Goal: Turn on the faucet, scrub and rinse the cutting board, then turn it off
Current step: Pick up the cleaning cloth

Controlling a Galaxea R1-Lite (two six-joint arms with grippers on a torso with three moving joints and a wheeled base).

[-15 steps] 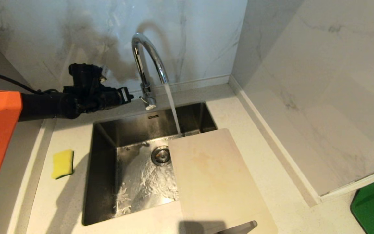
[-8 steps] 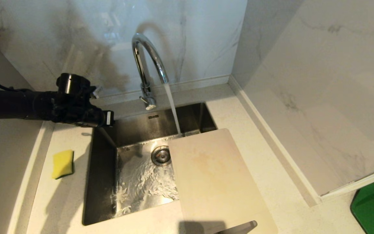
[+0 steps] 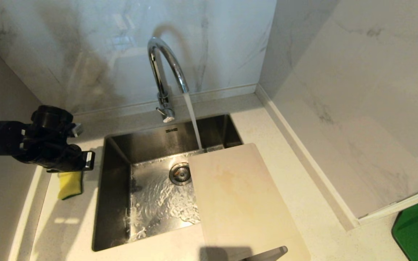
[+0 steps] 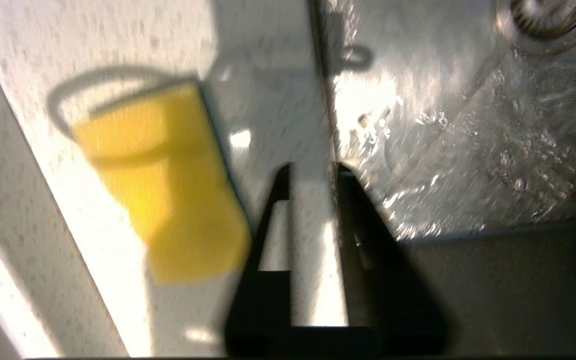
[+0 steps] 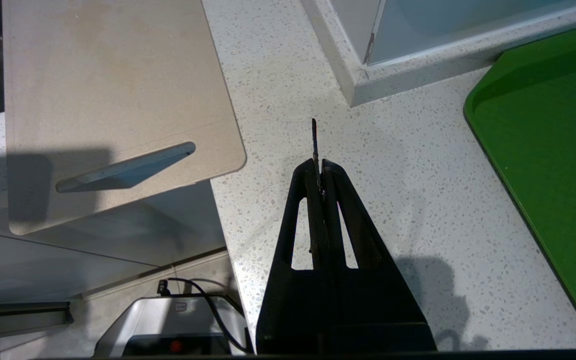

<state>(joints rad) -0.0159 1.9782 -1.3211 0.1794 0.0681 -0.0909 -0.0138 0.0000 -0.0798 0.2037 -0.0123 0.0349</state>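
- The cutting board [image 3: 243, 201], a flat beige plastic slab with rounded corners and a slot handle, lies across the right side of the steel sink [image 3: 114, 203], faintly stained.
- The right gripper [image 5: 319, 150] hangs over the speckled bench [image 5: 393, 165], fingers pressed together, empty.
- The left gripper [image 4: 313, 172] hovers beside the soft yellow sponge [image 3: 70, 184], fingers slightly parted, holding nothing.
- Furthest back, the chrome gooseneck faucet [image 3: 165, 69] pours water into the sink.
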